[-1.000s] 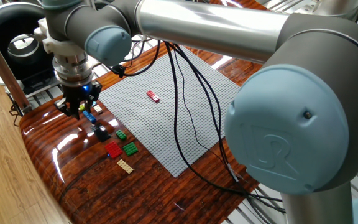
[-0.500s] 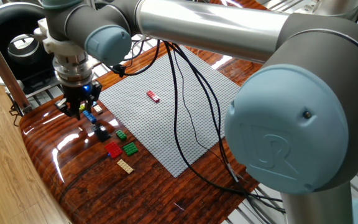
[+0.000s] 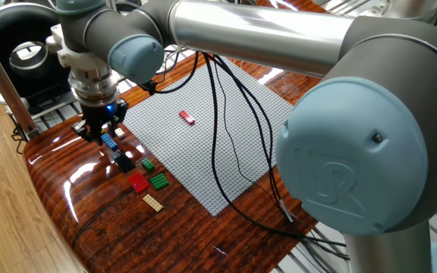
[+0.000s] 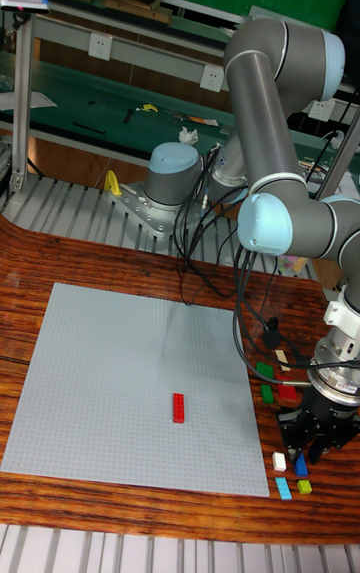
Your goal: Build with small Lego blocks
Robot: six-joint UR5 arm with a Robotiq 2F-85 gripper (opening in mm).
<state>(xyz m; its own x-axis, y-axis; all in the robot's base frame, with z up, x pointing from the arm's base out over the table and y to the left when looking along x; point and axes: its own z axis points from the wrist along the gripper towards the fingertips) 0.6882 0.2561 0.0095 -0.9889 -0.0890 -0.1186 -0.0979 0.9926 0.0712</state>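
Note:
My gripper [image 3: 97, 133] hangs low over the left end of a row of small Lego blocks on the wooden table, left of the grey baseplate [image 3: 203, 144]. Its fingers look spread with nothing between them. A blue block [image 3: 110, 142] lies just beside the fingertips. Two green blocks [image 3: 158, 180], a red block [image 3: 138, 183] and a tan plate [image 3: 152, 202] lie further along. In the tall fixed view the gripper [image 4: 316, 431] stands above white [image 4: 279, 460], cyan [image 4: 284, 488], blue [image 4: 302, 466] and yellow-green [image 4: 304, 485] blocks. One red brick [image 4: 179, 407] sits on the baseplate [image 4: 120, 383].
Black cables [image 3: 230, 136] trail from the arm across the baseplate. A black round device [image 3: 21, 53] stands beyond the table's far left corner. Bare wood lies between the table's front edge [image 4: 150, 523] and the loose blocks. The arm's big elbow [image 3: 355, 152] fills the right foreground.
The gripper has shifted slightly to the right over the blocks. The blocks have not moved.

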